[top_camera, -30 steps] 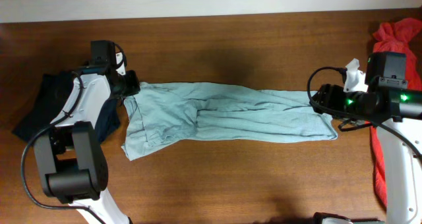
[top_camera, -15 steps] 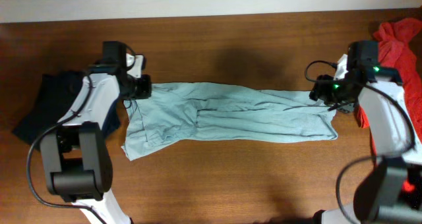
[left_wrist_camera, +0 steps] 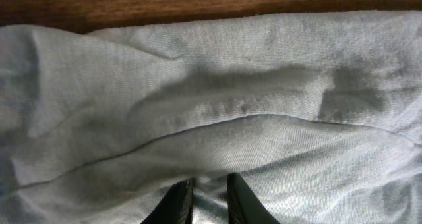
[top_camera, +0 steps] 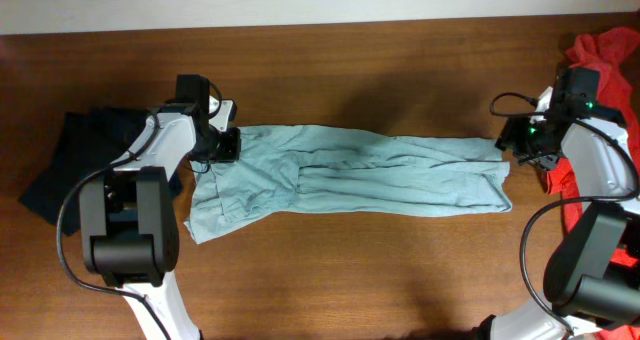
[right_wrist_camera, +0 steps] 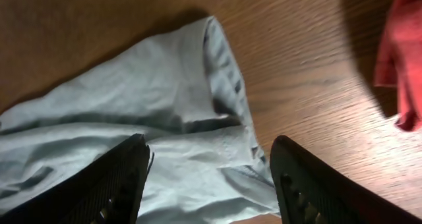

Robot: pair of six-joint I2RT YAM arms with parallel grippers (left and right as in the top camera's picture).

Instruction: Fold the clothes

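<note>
Left fingers (left_wrist_camera: pixel 178 201) nearly shut over the T-shirt (top_camera: pixel 350 175), pinch uncertain; right fingers (right_wrist_camera: pixel 112 178) wide, empty, near the desk (top_camera: pixel 350 70) right edge — lopsided pull may bunch it

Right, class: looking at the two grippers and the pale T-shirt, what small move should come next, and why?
Probably the right gripper should come down and close on the T-shirt at its end. Its jaws stand open well above the hem, while the left gripper looks pinched on cloth at the other end, so both ends would then be held.
</note>
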